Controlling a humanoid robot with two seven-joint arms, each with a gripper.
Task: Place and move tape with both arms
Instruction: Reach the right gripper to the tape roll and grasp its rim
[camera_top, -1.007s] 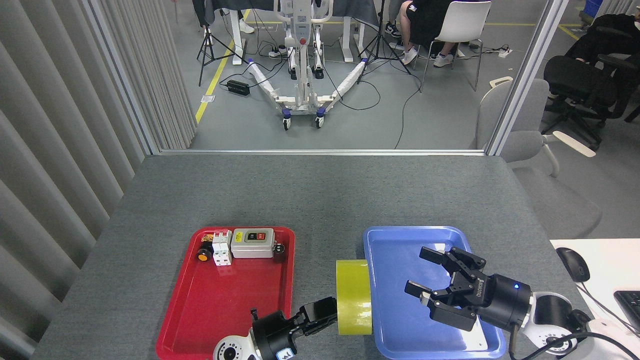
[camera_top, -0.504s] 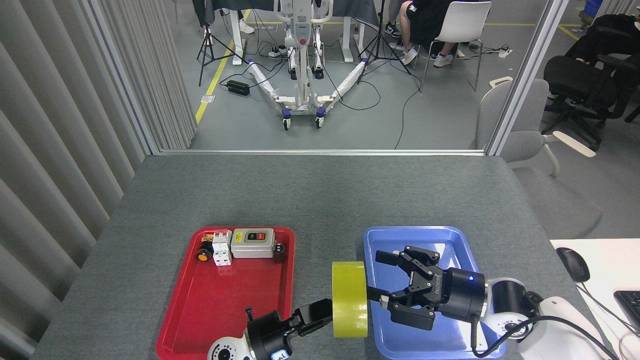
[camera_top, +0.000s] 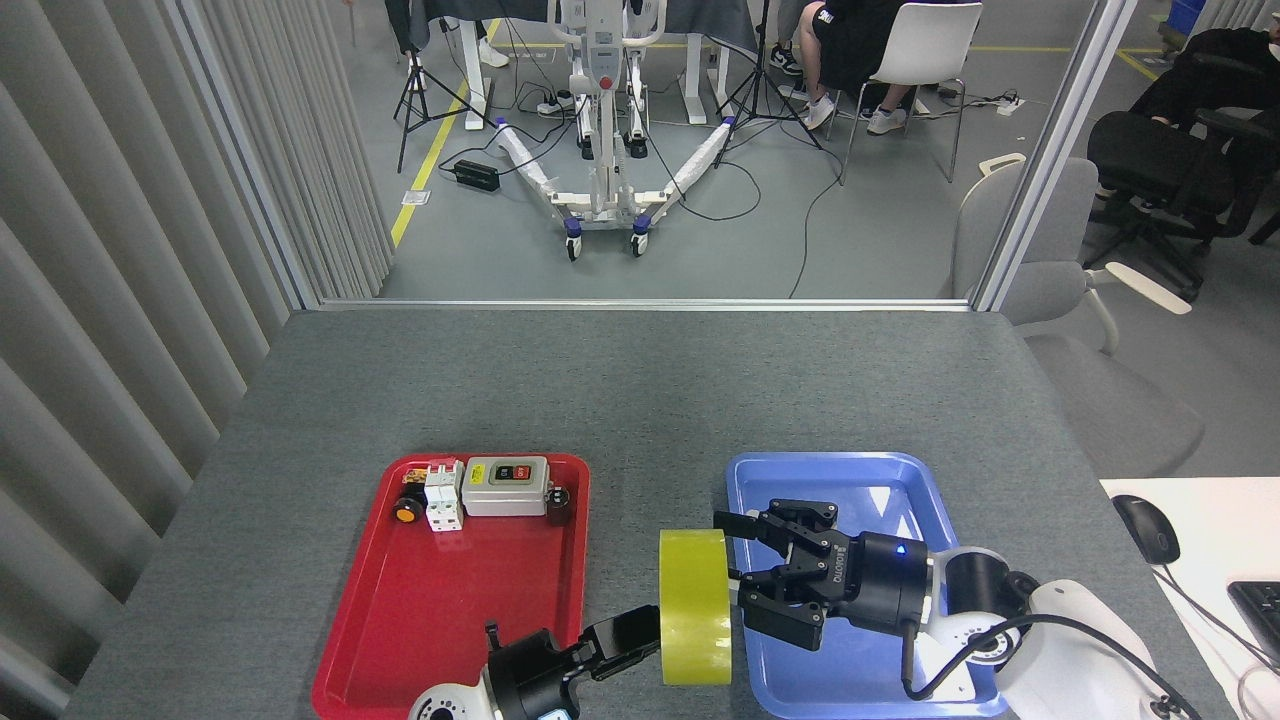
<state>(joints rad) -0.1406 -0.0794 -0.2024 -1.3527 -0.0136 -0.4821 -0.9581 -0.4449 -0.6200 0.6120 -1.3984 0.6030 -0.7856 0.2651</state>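
Observation:
The tape (camera_top: 695, 607), a wide yellow roll, stands on edge over the gap between the red tray (camera_top: 440, 620) and the blue tray (camera_top: 830, 475). My left gripper (camera_top: 640, 632) comes up from the bottom edge and is shut on the roll's left side; its fingertips are hidden by the roll. My right gripper (camera_top: 742, 565) lies over the blue tray, pointing left. Its black fingers (camera_top: 738, 522) are spread open, with their tips right at the roll's right face. Whether they touch it I cannot tell.
At the far end of the red tray lie a grey switch box (camera_top: 506, 486), a white breaker (camera_top: 442, 496) and a small yellow-capped push button (camera_top: 405, 511). A computer mouse (camera_top: 1145, 528) sits on a white desk at the right. Beyond the grey table (camera_top: 640, 390) are chairs, stands and seated people.
My right gripper has travelled left across the blue tray until its open fingers reach the tape. The left gripper and the tape have shifted slightly left and toward the near edge.

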